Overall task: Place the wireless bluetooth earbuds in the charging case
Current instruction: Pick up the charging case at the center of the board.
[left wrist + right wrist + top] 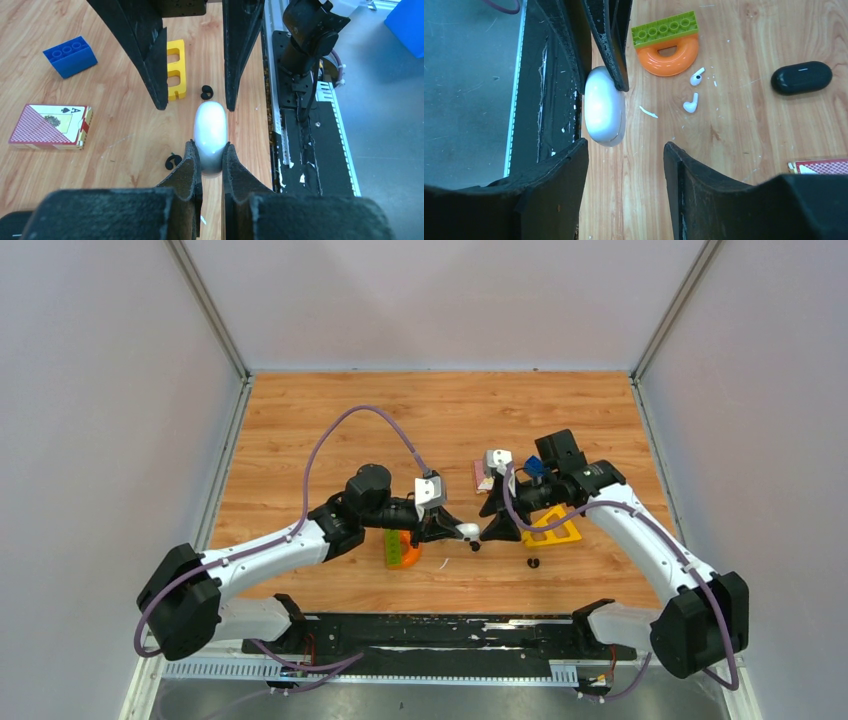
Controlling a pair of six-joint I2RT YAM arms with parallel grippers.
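Observation:
A white charging case [210, 132] hangs closed above the table, and my left gripper [212, 150] is shut on its near end. My right gripper [624, 150] faces it, open, nothing between its fingers [150, 50]; the white case [604, 107] sits just ahead of its left finger. In the top view the two grippers meet at the white case [467, 531]. Two white earbuds [696, 76] [691, 103] lie on the wood beside a black case [801, 77], which is closed. Two black earbuds [206, 92] [173, 161] lie below the white case.
An orange ring [669, 55] with a green brick [665, 29] on it sits near the white earbuds, beside a thin white sliver [648, 112]. A yellow block [176, 70], a blue brick [70, 56] and a card deck [50, 126] lie further out. The black base rail [430, 630] runs along the near edge.

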